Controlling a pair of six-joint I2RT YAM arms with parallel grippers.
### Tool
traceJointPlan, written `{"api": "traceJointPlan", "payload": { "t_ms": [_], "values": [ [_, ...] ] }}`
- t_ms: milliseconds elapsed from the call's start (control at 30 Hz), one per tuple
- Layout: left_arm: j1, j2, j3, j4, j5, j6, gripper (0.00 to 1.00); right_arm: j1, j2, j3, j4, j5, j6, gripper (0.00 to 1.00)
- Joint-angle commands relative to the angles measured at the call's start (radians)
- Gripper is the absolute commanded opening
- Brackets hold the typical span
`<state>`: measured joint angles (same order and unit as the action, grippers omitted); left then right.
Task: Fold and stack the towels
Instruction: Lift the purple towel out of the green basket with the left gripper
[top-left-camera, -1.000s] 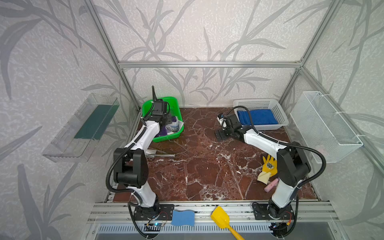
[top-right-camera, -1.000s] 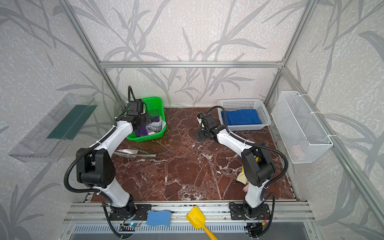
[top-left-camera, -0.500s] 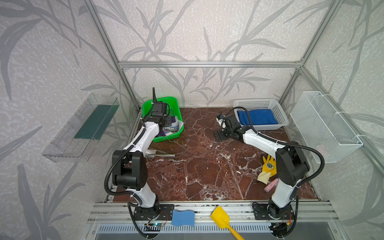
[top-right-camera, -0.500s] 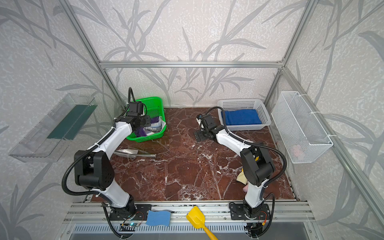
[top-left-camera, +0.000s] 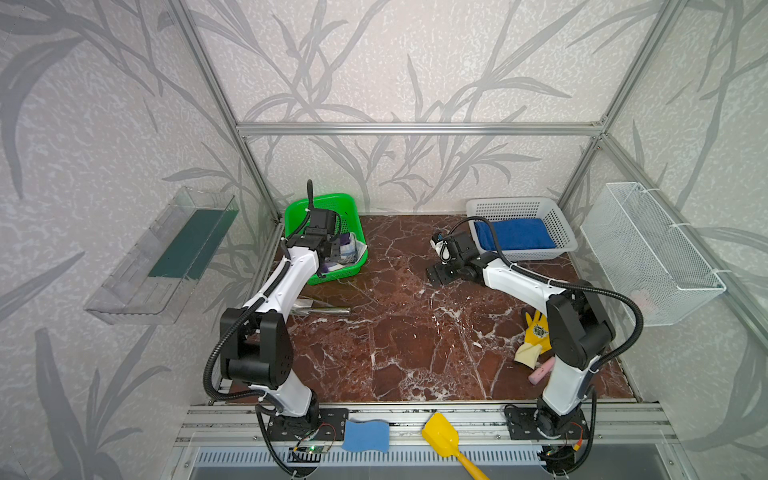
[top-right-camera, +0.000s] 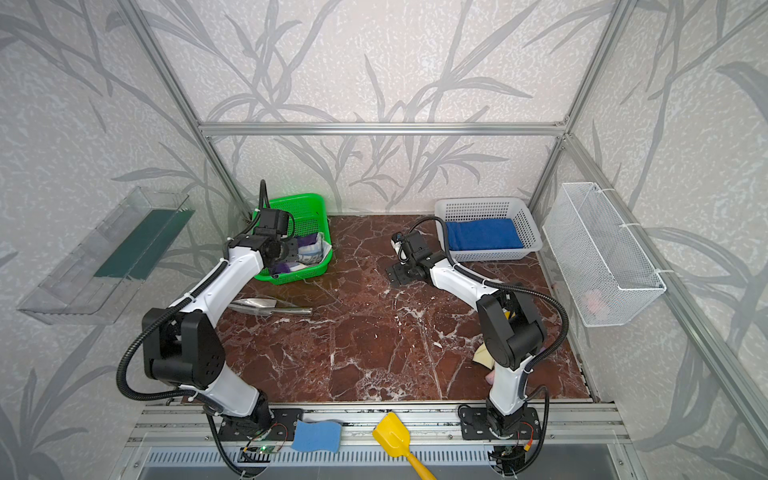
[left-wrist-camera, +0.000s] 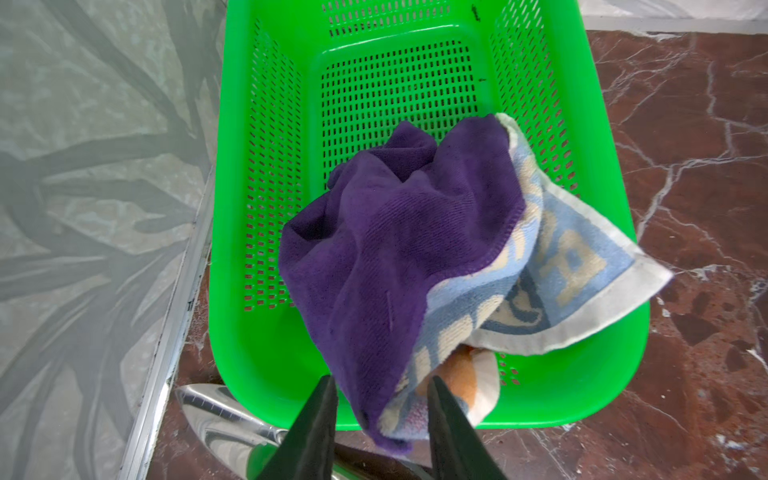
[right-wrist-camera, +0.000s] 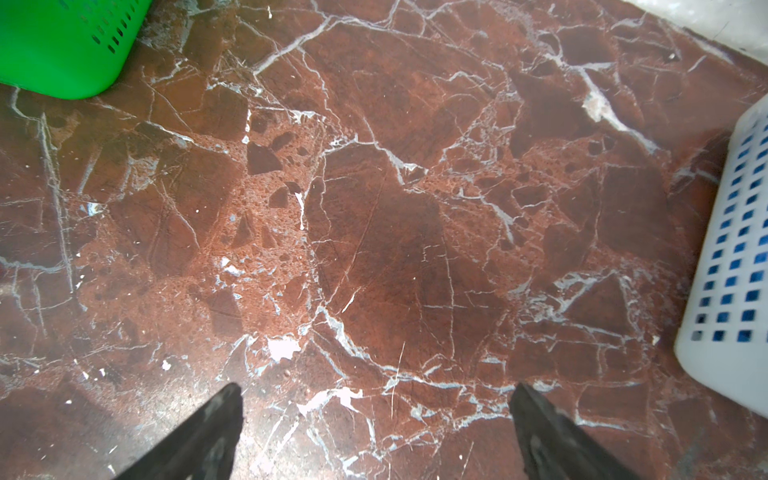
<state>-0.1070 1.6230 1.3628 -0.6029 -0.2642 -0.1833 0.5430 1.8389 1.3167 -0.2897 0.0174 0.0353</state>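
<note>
Here, limp purple towel (left-wrist-camera: 395, 232) overhangs basket (left-wrist-camera: 540, 399); I'd pinch its corner. L gripper (left-wrist-camera: 380, 380) part-open astride it, R gripper (right-wrist-camera: 376, 386) wide apart.

The royal blue towel (top-left-camera: 515, 234) lies folded flat inside the white basket (top-left-camera: 561, 224). The dark purple towel (left-wrist-camera: 395, 249) sits crumpled in the green basket (left-wrist-camera: 266, 166), atop the cream letter-printed towel (left-wrist-camera: 573, 266), whose corner drapes over the rim.
</note>
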Motion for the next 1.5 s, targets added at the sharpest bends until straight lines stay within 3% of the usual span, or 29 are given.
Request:
{"api": "traceJointPlan", "payload": {
  "t_ms": [0,1133,1367,1467],
  "values": [
    [-0.003,-0.015,-0.034,-0.019,-0.055,-0.010,0.38,0.005,0.012,0.004,-0.022,-0.009,-0.002,0.99],
    [0.001,0.104,0.020,0.096,-0.174,0.035,0.23,0.012,0.047,0.042,-0.059,-0.007,-0.013,0.99],
    [0.000,0.124,0.036,0.109,-0.238,0.054,0.10,0.016,0.057,0.051,-0.068,-0.001,-0.012,0.99],
    [0.000,0.121,0.044,0.115,-0.258,0.066,0.00,0.018,0.062,0.056,-0.069,0.000,-0.013,0.99]
  ]
}}
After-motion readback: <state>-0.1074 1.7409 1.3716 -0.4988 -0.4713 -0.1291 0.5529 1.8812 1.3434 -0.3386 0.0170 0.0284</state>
